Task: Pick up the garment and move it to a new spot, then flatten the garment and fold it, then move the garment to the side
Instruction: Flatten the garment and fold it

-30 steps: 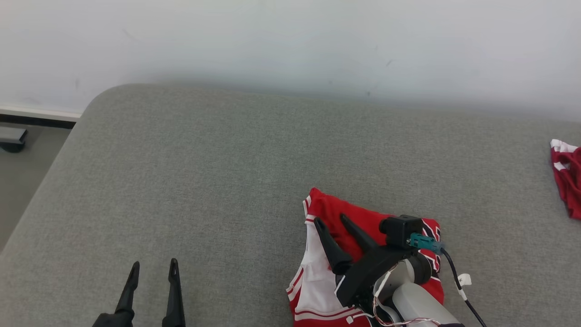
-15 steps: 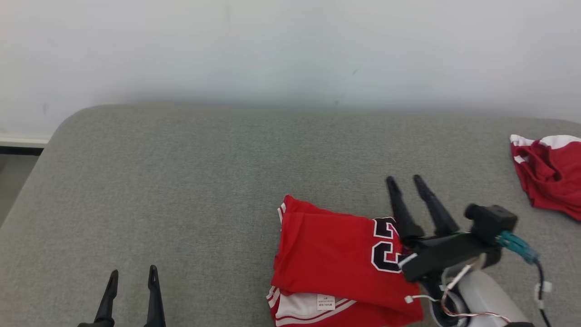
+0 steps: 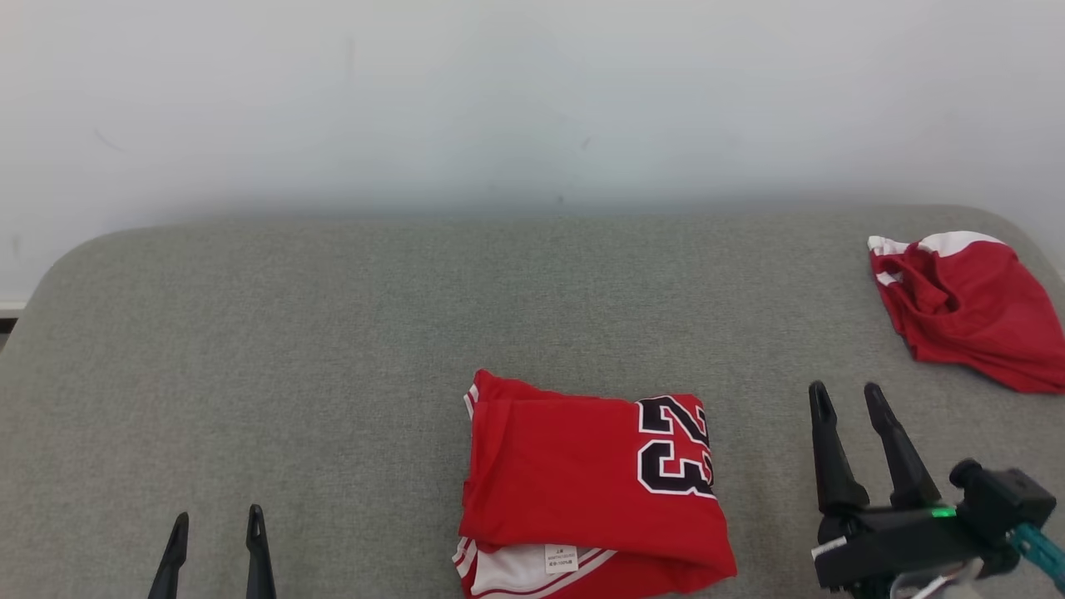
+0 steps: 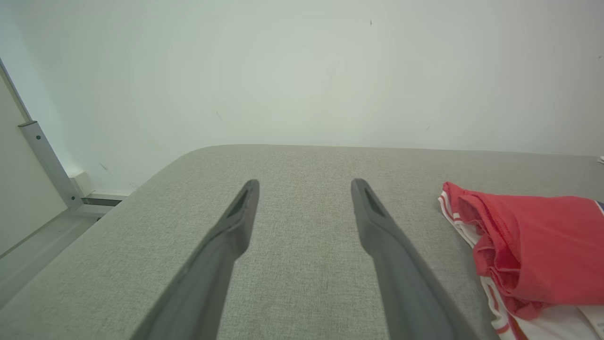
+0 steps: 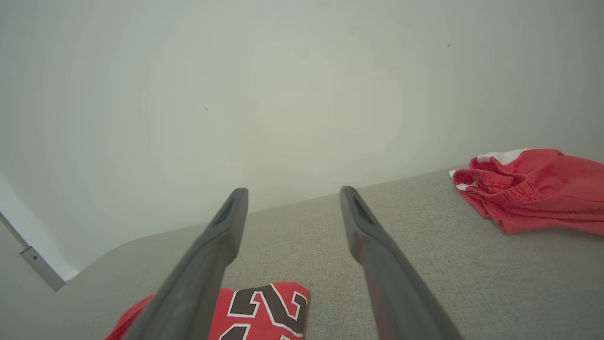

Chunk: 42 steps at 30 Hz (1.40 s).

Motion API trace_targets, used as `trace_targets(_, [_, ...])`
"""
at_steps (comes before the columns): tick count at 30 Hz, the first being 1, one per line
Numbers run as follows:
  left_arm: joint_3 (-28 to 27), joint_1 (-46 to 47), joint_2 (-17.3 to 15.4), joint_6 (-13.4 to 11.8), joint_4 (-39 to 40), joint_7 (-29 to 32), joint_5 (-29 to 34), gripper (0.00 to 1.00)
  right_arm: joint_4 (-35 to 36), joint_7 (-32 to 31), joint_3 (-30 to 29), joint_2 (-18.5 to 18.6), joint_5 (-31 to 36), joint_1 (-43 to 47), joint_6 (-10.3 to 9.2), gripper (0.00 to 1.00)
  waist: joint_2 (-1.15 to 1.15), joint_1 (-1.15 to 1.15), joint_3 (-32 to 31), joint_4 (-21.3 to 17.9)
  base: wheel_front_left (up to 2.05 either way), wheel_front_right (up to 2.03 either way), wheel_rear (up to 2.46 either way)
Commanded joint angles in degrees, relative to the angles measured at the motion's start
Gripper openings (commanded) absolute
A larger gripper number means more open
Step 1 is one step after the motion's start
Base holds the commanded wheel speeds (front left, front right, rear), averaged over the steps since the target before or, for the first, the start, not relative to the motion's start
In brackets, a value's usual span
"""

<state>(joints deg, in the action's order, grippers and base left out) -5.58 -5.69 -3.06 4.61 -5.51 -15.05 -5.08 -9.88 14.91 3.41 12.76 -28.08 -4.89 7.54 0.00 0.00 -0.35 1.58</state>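
The garment (image 3: 582, 491) is a red jersey with a black and white number, lying folded into a rough square on the grey cushion (image 3: 333, 358) near its front edge. It also lies at the right of the left wrist view (image 4: 533, 236) and at the bottom of the right wrist view (image 5: 264, 311). My right gripper (image 3: 849, 398) stands open to the right of the garment, apart from it, with nothing between its fingers. My left gripper (image 3: 216, 524) is open at the lower left, well away from the cloth.
A second red and white piece of clothing (image 3: 965, 308) lies crumpled at the cushion's far right (image 5: 533, 189). A pale wall (image 3: 532, 100) rises behind the cushion. A metal rail (image 4: 42, 160) and floor lie past the cushion's left edge.
My right gripper drew back to the right of the garment. The garment now lies folded over. The head camera has turned right, shifting the whole scene left.
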Motion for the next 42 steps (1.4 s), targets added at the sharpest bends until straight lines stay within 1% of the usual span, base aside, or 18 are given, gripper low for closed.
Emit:
trace_targets(1, [-0.18,-0.62,-0.19,0.17,0.26,-0.16,0.65,1.00,0.27,0.24,-0.15,-0.47,0.35,0.80,-0.15,1.00,0.00,0.00,-0.45,-0.59,0.00,0.00,0.00])
trace_targets(7, [-0.72,-1.27,-0.17,0.44,0.84,-0.16,1.43,1.00,2.92,0.27,-2.94,-2.87,2.15,6.29,-0.16,1.00,0.00,0.00,-1.31,-1.37,0.00,0.00,0.00])
trace_targets(14, [0.90,-1.66,-0.86,1.27,0.60,-0.17,2.98,1.00,4.39,0.29,-4.31,-4.65,5.13,10.63,-0.16,1.00,0.00,0.00,-1.96,-1.24,0.00,0.00,0.00])
trace_targets(26, [1.84,-1.91,-1.22,0.93,0.01,-0.16,4.37,1.00,2.97,0.30,-2.56,-3.34,8.14,9.73,-0.16,1.00,0.00,0.00,-2.23,-0.77,0.00,0.00,0.00])
trace_targets(32, [2.26,-1.95,-1.37,0.61,-0.01,-0.16,4.64,1.00,2.34,0.30,-1.85,-4.28,8.75,9.34,-0.16,1.00,0.00,0.00,-2.12,-0.42,0.00,0.00,0.00])
trace_targets(42, [2.16,-2.37,-1.64,-0.01,0.37,-0.16,4.30,1.00,1.94,0.30,-1.70,-4.65,8.84,9.41,-0.16,1.00,0.00,0.00,-2.07,-0.31,0.00,0.00,0.00])
